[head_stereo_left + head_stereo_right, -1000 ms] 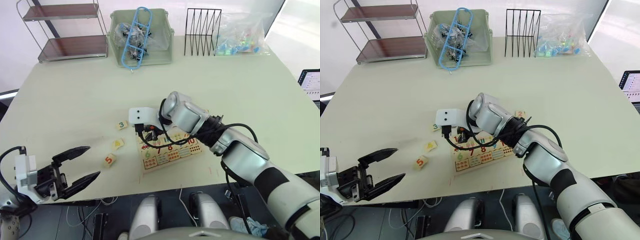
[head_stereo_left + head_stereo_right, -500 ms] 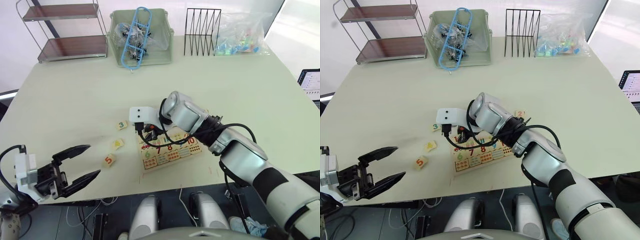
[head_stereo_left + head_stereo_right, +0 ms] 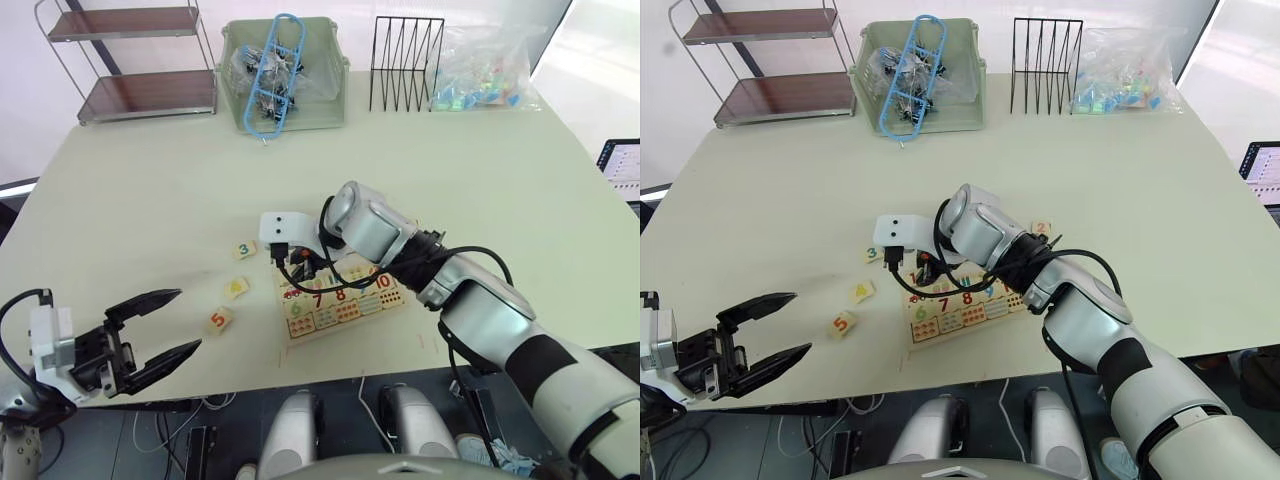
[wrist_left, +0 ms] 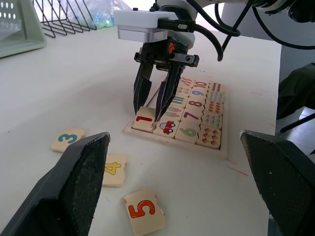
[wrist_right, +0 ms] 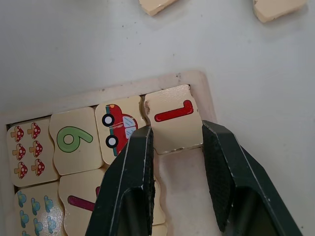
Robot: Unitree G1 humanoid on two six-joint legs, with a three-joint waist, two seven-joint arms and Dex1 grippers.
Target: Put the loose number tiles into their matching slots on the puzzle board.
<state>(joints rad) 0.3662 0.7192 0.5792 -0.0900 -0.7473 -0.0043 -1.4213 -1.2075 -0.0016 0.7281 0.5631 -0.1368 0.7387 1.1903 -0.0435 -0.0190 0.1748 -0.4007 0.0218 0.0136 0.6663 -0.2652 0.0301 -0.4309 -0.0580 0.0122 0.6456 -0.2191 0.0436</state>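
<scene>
The puzzle board [image 4: 172,144] lies near the table's front edge. My right gripper [image 5: 177,129] stands over its left corner, its fingers pressed on both sides of the number 1 tile [image 5: 172,115]. That tile sits slightly askew in the corner slot, with an empty slot [image 5: 179,172] beside it. Loose tiles 3 [image 3: 243,250], 4 [image 3: 236,288] and 5 [image 3: 218,320] lie on the table left of the board. Tile 2 [image 3: 1041,228] lies behind my right arm. My left gripper [image 3: 188,320] hangs open at the front left, apart from tile 5.
Along the back of the table stand a metal shelf [image 3: 130,65], a green bin [image 3: 283,75] of clips, a black wire rack [image 3: 405,65] and a bag of coloured pieces [image 3: 480,75]. A screen [image 3: 622,170] shows past the right edge.
</scene>
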